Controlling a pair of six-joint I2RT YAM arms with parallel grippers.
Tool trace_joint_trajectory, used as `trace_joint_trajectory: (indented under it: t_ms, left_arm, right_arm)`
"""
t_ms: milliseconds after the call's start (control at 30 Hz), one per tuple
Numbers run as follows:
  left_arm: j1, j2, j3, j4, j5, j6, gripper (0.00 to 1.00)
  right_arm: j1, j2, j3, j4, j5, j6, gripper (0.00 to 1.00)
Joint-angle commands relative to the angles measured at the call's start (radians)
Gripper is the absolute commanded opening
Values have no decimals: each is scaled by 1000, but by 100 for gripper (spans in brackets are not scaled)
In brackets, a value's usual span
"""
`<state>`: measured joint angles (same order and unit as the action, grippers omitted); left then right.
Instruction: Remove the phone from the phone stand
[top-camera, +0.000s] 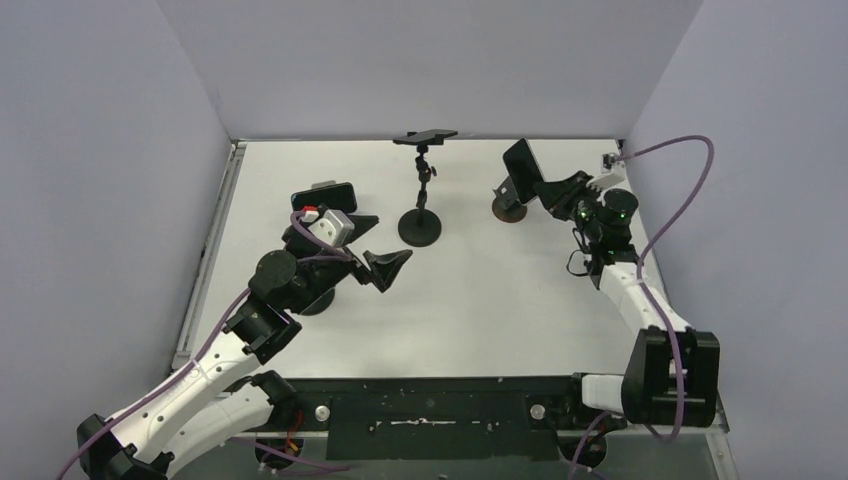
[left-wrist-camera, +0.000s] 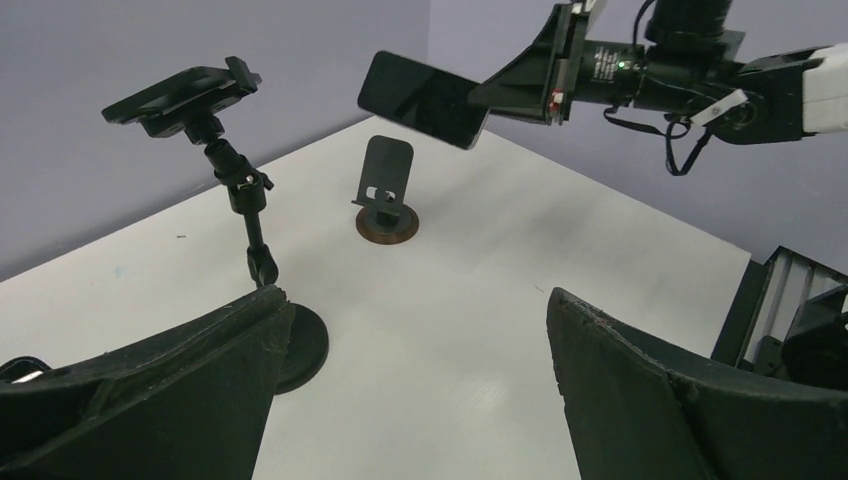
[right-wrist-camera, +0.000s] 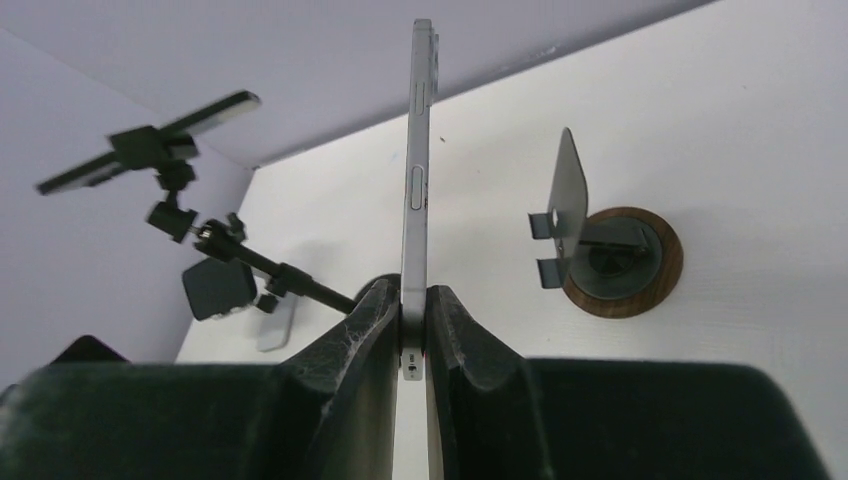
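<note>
My right gripper (top-camera: 548, 188) is shut on a black phone (top-camera: 521, 170) and holds it in the air, clear of its stand. The stand (top-camera: 510, 205) is a small metal plate on a round wooden base, empty, just below and left of the phone. In the right wrist view the phone (right-wrist-camera: 418, 170) stands edge-on between my fingers (right-wrist-camera: 370, 310), with the stand (right-wrist-camera: 600, 250) to its right. In the left wrist view the phone (left-wrist-camera: 422, 100) hangs above the stand (left-wrist-camera: 385, 190). My left gripper (top-camera: 385, 268) is open and empty over the table's middle.
A black tripod mount (top-camera: 420, 228) with a round base holds a second phone (top-camera: 425, 135) flat at the back centre. A third phone (top-camera: 325, 193) sits on a stand at the left, behind my left wrist. Grey walls enclose the table.
</note>
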<state>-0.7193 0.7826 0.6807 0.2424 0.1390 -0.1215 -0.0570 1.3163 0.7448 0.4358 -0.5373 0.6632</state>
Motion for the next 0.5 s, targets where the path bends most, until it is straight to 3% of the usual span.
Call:
trace_joint_trajectory:
  t_ms: [0, 233, 467]
  left_arm:
    - [-7, -20, -12, 93, -49, -60, 97]
    - [-4, 35, 36, 139, -25, -214, 97]
    - [-10, 124, 97, 245, 55, -448, 97]
  right_arm:
    - [32, -206, -2, 7, 48, 101, 0]
    - [167, -464, -40, -140, 76, 149, 0]
    - [231, -684, -111, -129, 65, 270, 0]
